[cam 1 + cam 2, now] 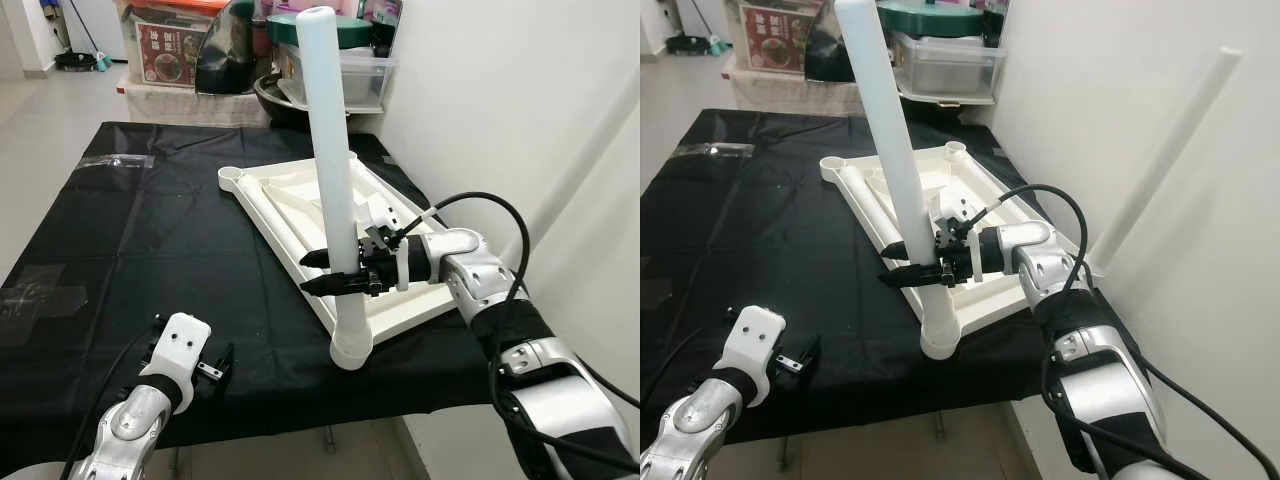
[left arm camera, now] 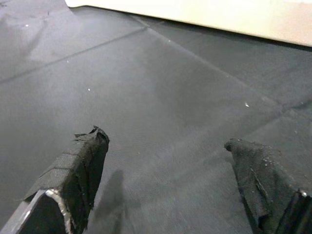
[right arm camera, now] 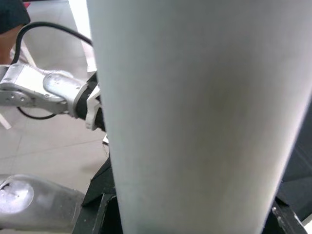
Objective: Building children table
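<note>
A white children's table top [image 1: 270, 205] lies upside down on a black cloth [image 1: 150, 250]. One long white leg [image 1: 330, 150] stands upright in the socket [image 1: 352, 350] at the top's near corner. My right gripper [image 1: 322, 272] is shut on this leg low down, one black finger on each side; the leg [image 3: 195, 117] is very close in the right wrist view. My left gripper [image 2: 165, 141] hovers open just above the bare cloth near the front left edge, holding nothing. Another white leg [image 1: 1160, 160] stands in the socket at the top's right corner.
A white wall [image 1: 520, 110] runs close along the right side. Storage boxes [image 1: 165, 50] and bins [image 1: 345, 70] are stacked behind the table. Clear tape patches [image 1: 40, 295] lie on the cloth at the left. The cloth's front edge [image 1: 300, 420] is near me.
</note>
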